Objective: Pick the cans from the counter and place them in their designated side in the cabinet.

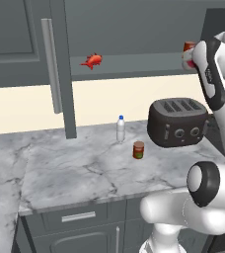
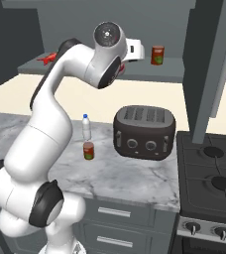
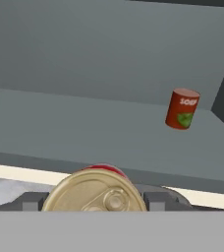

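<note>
- A dark toaster (image 1: 177, 121) with four slots on top and two round knobs on its front is seen standing level on the counter.
- A small clear bottle (image 1: 120, 128) with a blue cap is stood upright to the left of the toaster, near the back wall.
- An orange-red can (image 1: 138, 149) with a green patch and a dark top is stood upright just in front of the bottle, apart from it.
- A small red-orange object (image 1: 92, 61) of irregular shape is seen lying at the left end of the grey shelf.
- A stove (image 2: 210, 191) with dark round burners and front knobs is seen to the right of the toaster.
</note>
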Robot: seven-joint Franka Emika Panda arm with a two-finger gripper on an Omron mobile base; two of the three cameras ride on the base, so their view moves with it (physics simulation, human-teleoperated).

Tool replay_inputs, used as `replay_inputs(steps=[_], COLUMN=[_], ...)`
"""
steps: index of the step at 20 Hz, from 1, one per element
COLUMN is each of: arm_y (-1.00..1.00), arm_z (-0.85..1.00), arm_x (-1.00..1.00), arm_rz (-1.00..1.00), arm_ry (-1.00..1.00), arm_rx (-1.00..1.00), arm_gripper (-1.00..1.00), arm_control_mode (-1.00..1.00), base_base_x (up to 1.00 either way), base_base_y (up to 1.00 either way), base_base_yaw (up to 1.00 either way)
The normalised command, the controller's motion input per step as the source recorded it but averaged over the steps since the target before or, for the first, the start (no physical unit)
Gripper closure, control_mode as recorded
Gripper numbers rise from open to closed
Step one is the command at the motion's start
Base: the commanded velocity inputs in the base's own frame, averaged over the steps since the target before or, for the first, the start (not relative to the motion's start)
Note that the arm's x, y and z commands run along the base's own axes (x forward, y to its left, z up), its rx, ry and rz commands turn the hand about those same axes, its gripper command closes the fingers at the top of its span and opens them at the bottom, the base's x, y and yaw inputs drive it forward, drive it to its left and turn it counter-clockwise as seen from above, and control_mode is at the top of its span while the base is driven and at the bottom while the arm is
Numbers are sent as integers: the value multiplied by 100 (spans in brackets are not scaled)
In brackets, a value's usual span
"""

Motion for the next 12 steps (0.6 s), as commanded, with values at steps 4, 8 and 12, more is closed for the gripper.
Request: replay_inputs(steps=[4,8,12], arm_y=[-4,-5,-5], arm_z=[0,0,0], arm_x=[13,12,13], arm_rz=[0,0,0], arm_ry=[0,0,0], arm_rx=[0,0,0], arm_gripper=[100,100,100], arm_control_mode=[-100,-100,-100], base_base_x=[0,0,0], base_base_y=[0,0,0], base_base_yaw=[0,0,0])
